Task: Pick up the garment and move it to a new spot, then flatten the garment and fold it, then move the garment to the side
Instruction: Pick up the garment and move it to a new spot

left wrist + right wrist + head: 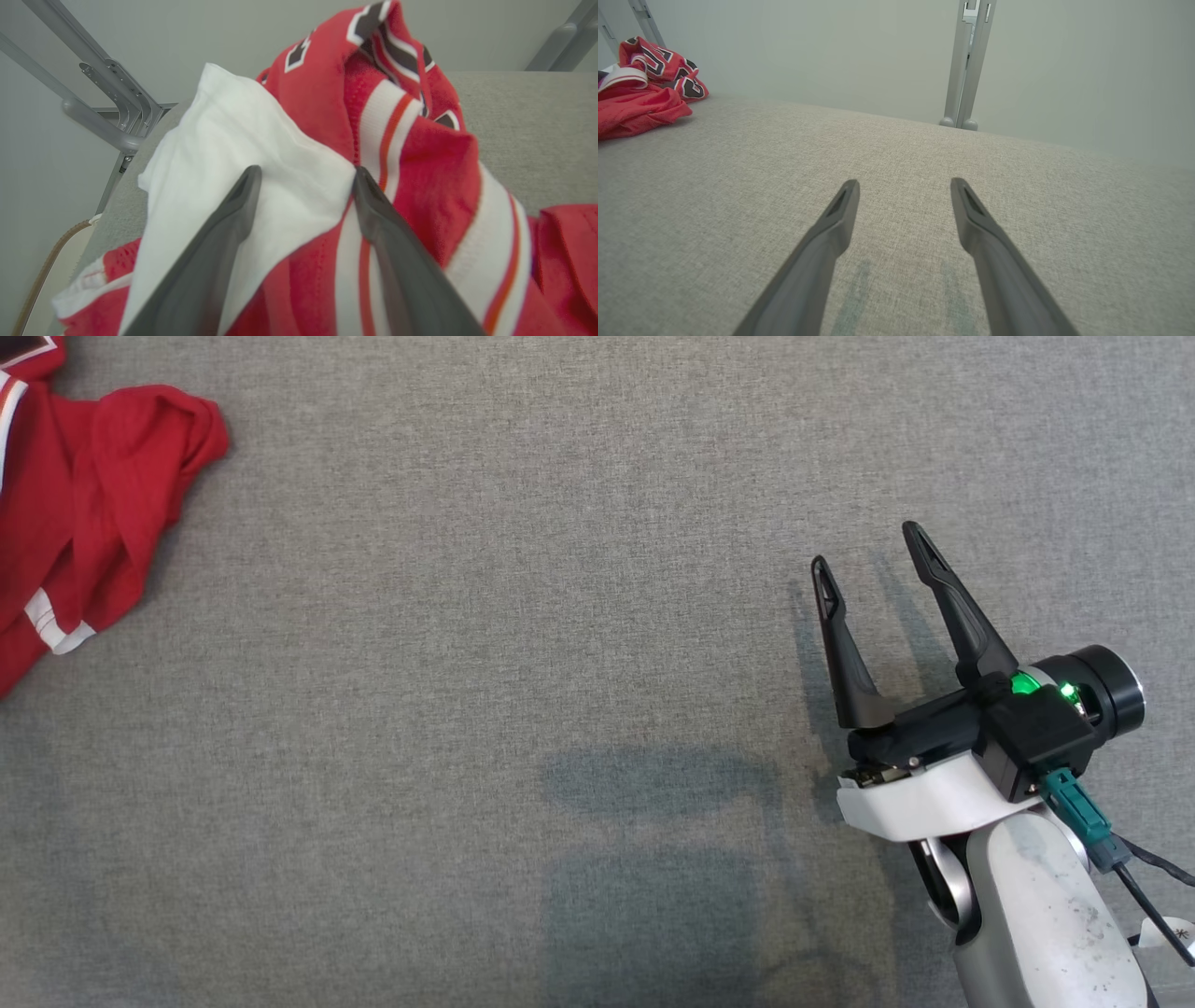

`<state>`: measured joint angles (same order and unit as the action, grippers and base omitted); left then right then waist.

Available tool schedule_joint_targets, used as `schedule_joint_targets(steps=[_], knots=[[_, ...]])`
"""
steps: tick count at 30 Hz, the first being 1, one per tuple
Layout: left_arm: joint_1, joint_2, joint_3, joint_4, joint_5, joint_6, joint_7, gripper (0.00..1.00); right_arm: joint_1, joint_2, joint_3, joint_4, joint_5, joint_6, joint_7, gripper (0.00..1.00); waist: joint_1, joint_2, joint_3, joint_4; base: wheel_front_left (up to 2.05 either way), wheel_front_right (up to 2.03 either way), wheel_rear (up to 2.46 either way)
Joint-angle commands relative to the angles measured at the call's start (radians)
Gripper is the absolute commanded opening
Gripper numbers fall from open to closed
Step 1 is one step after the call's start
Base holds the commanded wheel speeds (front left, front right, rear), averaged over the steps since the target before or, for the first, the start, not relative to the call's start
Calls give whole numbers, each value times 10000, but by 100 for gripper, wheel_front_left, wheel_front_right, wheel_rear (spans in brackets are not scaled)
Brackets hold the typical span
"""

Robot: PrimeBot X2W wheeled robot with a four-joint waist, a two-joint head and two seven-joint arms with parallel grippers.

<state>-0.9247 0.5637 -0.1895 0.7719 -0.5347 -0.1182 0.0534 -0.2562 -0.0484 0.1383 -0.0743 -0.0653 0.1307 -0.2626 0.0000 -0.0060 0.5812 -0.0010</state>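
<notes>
One red garment [84, 513] lies crumpled at the bench's [560, 616] far left. The left gripper [306, 175] has its jaws wide apart over a white-and-red fold, gripping nothing; it is starting to close on the fold. The right gripper [866, 549] hangs wide open, empty, well apart.

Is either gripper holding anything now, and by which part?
Nothing is held. The left gripper is open, close to the garment; the right gripper is open above the grey surface.
</notes>
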Motion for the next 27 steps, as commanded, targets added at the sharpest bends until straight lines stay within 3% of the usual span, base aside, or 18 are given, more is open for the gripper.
schedule_joint_targets(steps=[1, 2, 3, 17, 27], knots=[[-178, 64, -8, 121, 91, 105, 3, 40, -114, -36, -15, -35, -7, 1, -34, 100, 0, 60, 6, -20, 0, 0, 0], [-200, 57, -25, 203, 114, 131, -43, 8, -114, -36, -26, -27, -10, 1, -34, 100, 0, 60, -2, -19, 0, 0, 0], [-205, 41, -42, 271, 116, 132, -96, 0, -107, -36, -40, -8, -10, 1, -34, 100, 0, 60, -18, -14, 0, 0, 0], [-347, -101, -63, 437, -64, 75, -1275, 0, 38, -36, -14, 244, 239, 1, -34, 100, 0, 60, -940, 216, 0, 0, 0], [-614, -309, -402, -355, -386, -71, -1336, 0, 371, -38, -55, 468, 494, 1, -34, 100, 0, 60, -2083, 221, 0, 0, 0]])
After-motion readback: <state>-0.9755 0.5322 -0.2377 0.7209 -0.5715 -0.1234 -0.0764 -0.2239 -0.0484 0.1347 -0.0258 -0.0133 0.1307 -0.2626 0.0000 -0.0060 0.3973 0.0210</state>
